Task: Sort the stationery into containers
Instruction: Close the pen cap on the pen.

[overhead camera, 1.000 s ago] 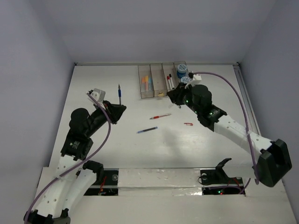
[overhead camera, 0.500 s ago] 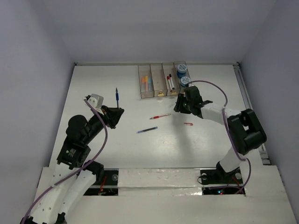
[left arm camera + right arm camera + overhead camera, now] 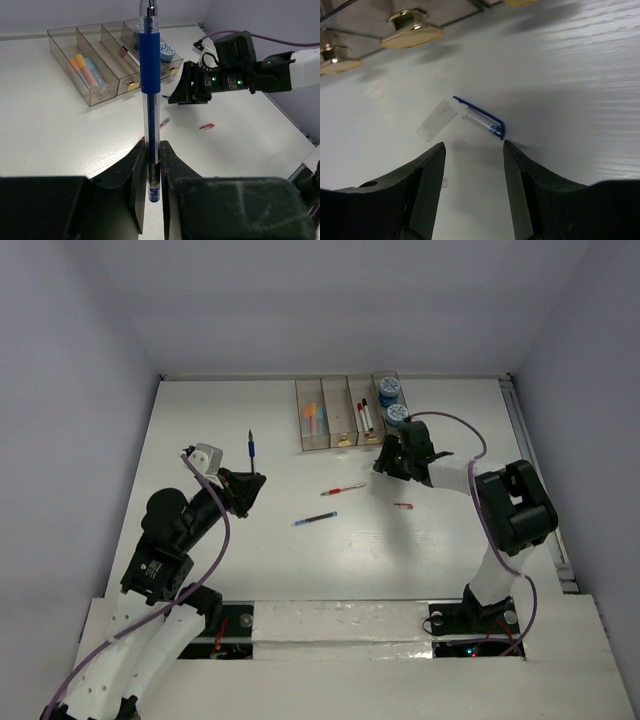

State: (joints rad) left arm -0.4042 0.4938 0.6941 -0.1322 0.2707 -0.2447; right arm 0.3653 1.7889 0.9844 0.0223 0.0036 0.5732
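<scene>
My left gripper [image 3: 243,487] is shut on a blue pen [image 3: 149,95], which stands up between its fingers [image 3: 138,170]; the pen also shows in the top view [image 3: 250,447]. My right gripper [image 3: 474,150] is open, low over the table, with a small clear-and-blue pen cap [image 3: 475,119] just beyond its fingertips. It sits by the near end of the four joined bins [image 3: 334,426]. The bins hold stubby sticks [image 3: 313,419], pens [image 3: 364,414] and two blue-white rolls [image 3: 391,390]. A red pen [image 3: 343,489], a blue pen [image 3: 315,518] and a red cap [image 3: 403,506] lie loose on the table.
Yellow pieces [image 3: 412,33] sit at the near ends of the bins, just beyond my right gripper. The right arm [image 3: 235,75] stretches across the far right of the table. Grey walls close the table at the back and sides.
The right arm folded back at the elbow while its gripper came down low over the table by the near end of the bins. My left gripper shifted slightly toward me, still holding the blue pen.
</scene>
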